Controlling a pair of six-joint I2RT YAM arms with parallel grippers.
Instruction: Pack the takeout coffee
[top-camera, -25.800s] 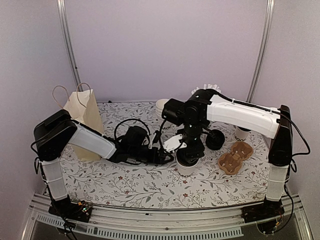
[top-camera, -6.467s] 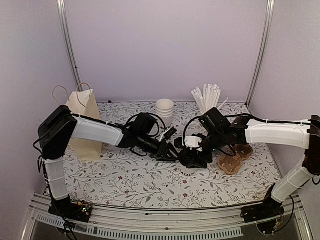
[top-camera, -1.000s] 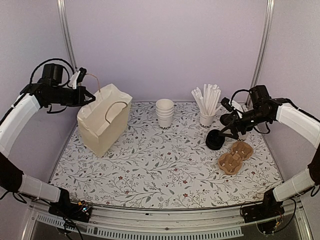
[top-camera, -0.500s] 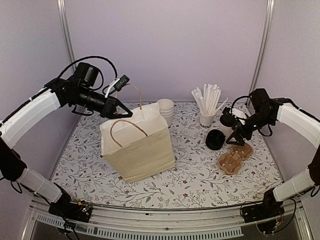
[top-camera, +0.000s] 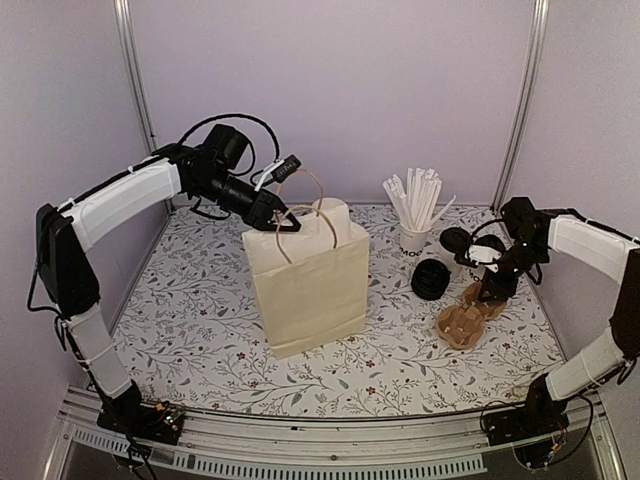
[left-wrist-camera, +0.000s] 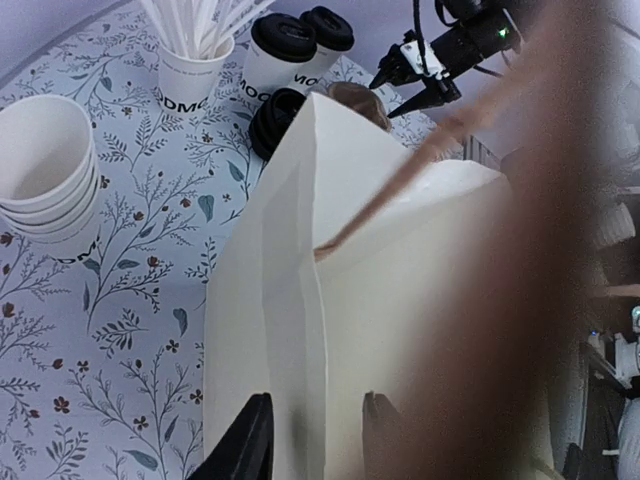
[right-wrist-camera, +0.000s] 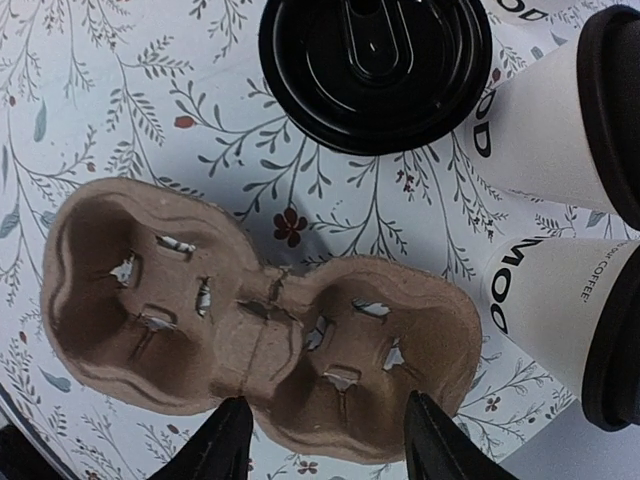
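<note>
Ideally the right gripper (right-wrist-camera: 325, 442), jaws apart, pinches the middle ridge of the carrier (right-wrist-camera: 255, 322), avoiding cups (right-wrist-camera: 545, 290) at three o'clock, while the left gripper (left-wrist-camera: 312, 437), also apart, clears the bag (left-wrist-camera: 300, 250).

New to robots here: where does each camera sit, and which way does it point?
Top external: fixed above and behind the arms, looking down across the table; left arm and right arm both show.
Left wrist: on the left arm, looking down on top of the paper bag; left fingers at the bottom edge.
Right wrist: on the right arm, looking straight down on the cardboard carrier; right fingers at the bottom edge.
Shared: all three see the lidded cups and black lids.
</note>
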